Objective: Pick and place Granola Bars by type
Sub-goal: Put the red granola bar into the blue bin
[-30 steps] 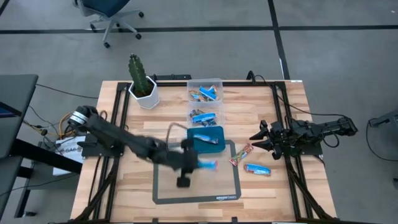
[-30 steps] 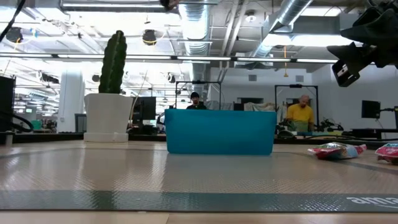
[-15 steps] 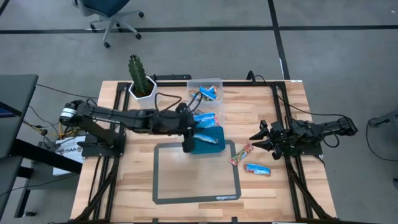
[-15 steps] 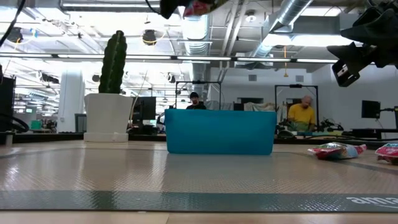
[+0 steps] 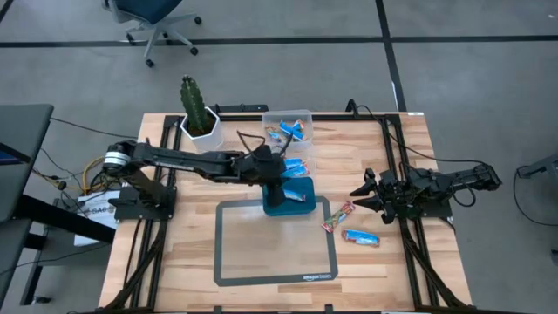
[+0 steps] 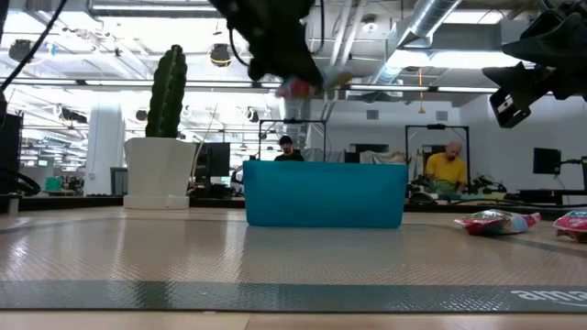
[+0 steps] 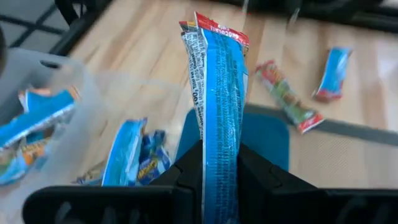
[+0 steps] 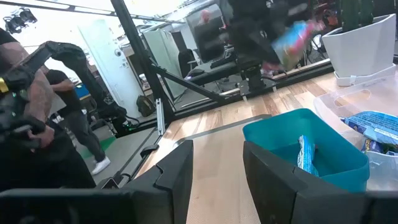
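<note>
Near edge of the desk [image 5: 174,262]: the grey-outlined mat [image 5: 275,242], the teal tray partly on its far edge. By its right side two loose Granola Bars lie flat, well apart from any container: a blue-wrapped bar [image 5: 360,237] and a red/multicoloured bar [image 5: 337,216], which lies diagonally and just touches the mat border.

Right end effector [image 5: 364,194] waits at the desk's right edge, closer to those two bars than the left arm is. Its fingers stand spread with nothing between them.

Left end effector [image 5: 272,177] sits over mid-desk, above the teal tray [image 5: 303,206] and the nearer clear bin [image 5: 293,165]. Fingers are pinched on a blue bar [image 7: 217,106]. The bar's long axis runs straight out along the fingers, so it sticks out end-on. In the left wrist view the tray is directly below the bar, the clear bin just beside it.

Containers:
- The teal tray holds at least one blue bar [image 8: 306,154].
- The nearer clear bin holds several blue-wrapped bars.
- The far clear bin [image 5: 288,129], near the far edge, also holds blue-wrapped bars; count unclear.

Judgement: which of the containers below gets this bar can't be told yet. The end-on hold means release must be square over the chosen one, else the bar may catch a rim.

Far left of the desk: cactus pot [image 5: 200,122], clear of the work.
</note>
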Motion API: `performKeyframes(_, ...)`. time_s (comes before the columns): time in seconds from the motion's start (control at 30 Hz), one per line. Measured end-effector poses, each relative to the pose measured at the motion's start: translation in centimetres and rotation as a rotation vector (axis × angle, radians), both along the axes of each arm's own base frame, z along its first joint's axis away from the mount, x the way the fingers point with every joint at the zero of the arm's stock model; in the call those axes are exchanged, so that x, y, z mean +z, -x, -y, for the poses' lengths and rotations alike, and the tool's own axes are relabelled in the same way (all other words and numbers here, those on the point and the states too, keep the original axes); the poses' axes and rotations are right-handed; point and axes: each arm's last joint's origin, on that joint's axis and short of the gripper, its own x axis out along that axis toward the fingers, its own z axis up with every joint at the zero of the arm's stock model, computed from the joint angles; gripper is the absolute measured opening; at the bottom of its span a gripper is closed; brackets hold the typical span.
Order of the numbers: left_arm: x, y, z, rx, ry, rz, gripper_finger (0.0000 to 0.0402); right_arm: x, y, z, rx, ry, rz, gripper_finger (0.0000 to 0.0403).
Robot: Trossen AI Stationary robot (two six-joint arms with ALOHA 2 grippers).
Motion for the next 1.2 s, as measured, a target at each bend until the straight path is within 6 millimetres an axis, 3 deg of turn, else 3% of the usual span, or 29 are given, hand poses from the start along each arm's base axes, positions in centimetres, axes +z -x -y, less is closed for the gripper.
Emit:
performKeyframes(0.27, -5.2, -1.2, -0.1, -0.031, 0.0, -0.241, 0.0057, 0.0, 0.0, 0.0, 0.0, 0.0, 0.0, 0.0134)
performKeyframes(0.57, -9.4, -2.4, 0.1, -0.069, 0.042, -0.358, 0.0057, 0.0, 0.0, 0.0, 0.0, 0.0, 0.0, 0.0134)
performKeyframes(0.8, -9.8, -2.5, 0.3, -0.156, 0.055, -0.373, 0.0069, 0.0, 0.0, 0.0, 0.0, 0.0, 0.0, 0.0133)
performKeyframes(1.1, -9.8, -2.5, 0.2, -0.153, 0.059, -0.372, 0.0153, 0.0, 0.0, 0.0, 0.0, 0.0, 0.0, 0.0133)
performKeyframes(1.2, -8.9, -2.3, 0.2, -0.154, 0.058, -0.355, 0.0168, 0.0, 0.0, 0.0, 0.0, 0.0, 0.0, 0.0133)
